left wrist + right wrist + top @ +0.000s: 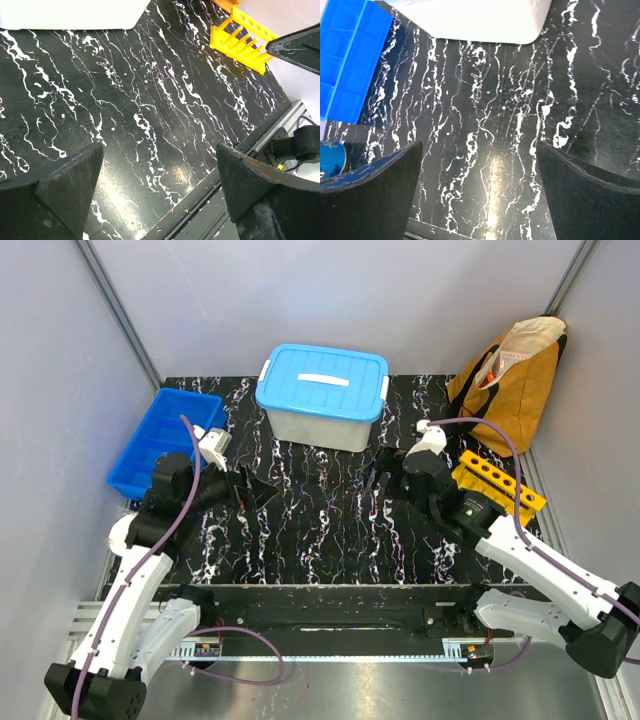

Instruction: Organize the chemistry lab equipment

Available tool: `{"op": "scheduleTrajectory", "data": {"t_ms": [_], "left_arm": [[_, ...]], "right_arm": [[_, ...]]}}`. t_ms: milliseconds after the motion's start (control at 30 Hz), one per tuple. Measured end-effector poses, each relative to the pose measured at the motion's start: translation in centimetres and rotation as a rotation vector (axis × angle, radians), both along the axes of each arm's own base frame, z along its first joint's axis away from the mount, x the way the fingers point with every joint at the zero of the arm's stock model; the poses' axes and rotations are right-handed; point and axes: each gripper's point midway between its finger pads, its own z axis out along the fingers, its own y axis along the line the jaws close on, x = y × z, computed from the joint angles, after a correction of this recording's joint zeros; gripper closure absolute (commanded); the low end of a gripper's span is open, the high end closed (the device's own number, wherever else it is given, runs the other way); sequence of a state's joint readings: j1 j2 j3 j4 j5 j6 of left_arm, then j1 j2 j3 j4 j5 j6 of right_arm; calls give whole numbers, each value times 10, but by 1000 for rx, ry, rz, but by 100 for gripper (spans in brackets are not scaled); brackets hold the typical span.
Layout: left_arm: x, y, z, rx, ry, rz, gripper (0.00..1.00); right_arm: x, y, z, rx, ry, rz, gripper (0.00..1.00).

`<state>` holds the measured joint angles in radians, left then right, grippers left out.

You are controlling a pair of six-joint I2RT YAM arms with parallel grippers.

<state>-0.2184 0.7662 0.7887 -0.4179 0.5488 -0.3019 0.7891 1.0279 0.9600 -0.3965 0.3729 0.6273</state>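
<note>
Rack, yellow-orange, round holes [498, 483]: lay along the right edge of the surface [320, 540]. Right claw [383, 472]: just left of the rack, jaws wide apart, holding nothing. Left claw [260, 490]: nearer the left edge, jaws wide apart, holding nothing. Tub, white, blue lid [322, 395]: far edge, middle. Tray, blue, divided [160, 440]: far-left corner.

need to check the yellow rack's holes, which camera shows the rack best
Top external: the yellow rack shows its row of round holes from above, one side partly behind the right arm. The left wrist view catches it side-on, near the frame's top edge. The right wrist view misses it.
</note>
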Motion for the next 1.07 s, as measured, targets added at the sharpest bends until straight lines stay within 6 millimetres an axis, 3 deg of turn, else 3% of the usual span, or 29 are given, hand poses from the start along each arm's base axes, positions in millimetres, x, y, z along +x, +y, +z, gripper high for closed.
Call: {"op": "scheduleTrajectory", "data": {"t_ms": [200,533,1067], "left_arm": [[-1,-1,4,-7,-22,-8,1],[0,1,2,4,-17,7,1],[8,10,2,31,-39,68,1]], "right_arm": [[-5,-20,1,-47,-7,-47,0],[-15,-45,28,-40,-92,-84,0],[-15,-50,20,-49,-95,-102,0]]}}
